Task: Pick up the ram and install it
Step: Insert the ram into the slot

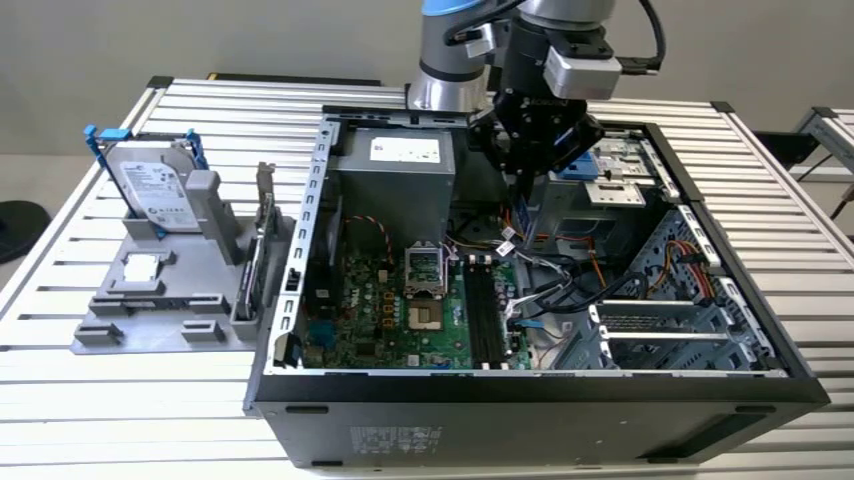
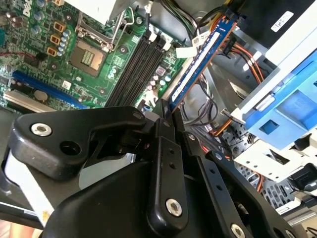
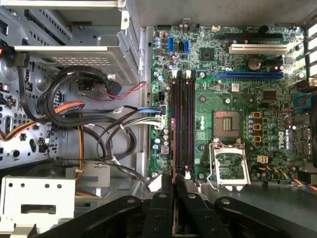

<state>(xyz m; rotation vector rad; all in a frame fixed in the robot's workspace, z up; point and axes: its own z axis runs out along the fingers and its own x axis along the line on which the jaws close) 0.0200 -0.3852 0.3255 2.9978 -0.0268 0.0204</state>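
Note:
My gripper (image 1: 525, 172) hangs over the back half of the open computer case (image 1: 694, 390), shut on the ram (image 1: 522, 205). The ram is a thin blue stick pointing down into the case. In the second wrist view the ram (image 2: 198, 64) runs out from between the black fingers (image 2: 159, 124), with a white label along its side. The first wrist view shows the ram (image 3: 173, 148) edge-on, lying just beside the black memory slots (image 3: 183, 124) on the green motherboard (image 3: 233, 84). Those slots (image 1: 481, 310) sit near one side edge of the board, lower than the stick and apart from it.
A grey fixture (image 1: 147, 320) at the exterior view's left holds a silver hard drive (image 1: 150, 185) and an upright expansion card (image 1: 267, 225). Inside the case are the power supply (image 1: 394, 180), the CPU socket (image 3: 229, 121), cable bundles (image 3: 94, 119) and a blue drive bracket (image 2: 287, 99).

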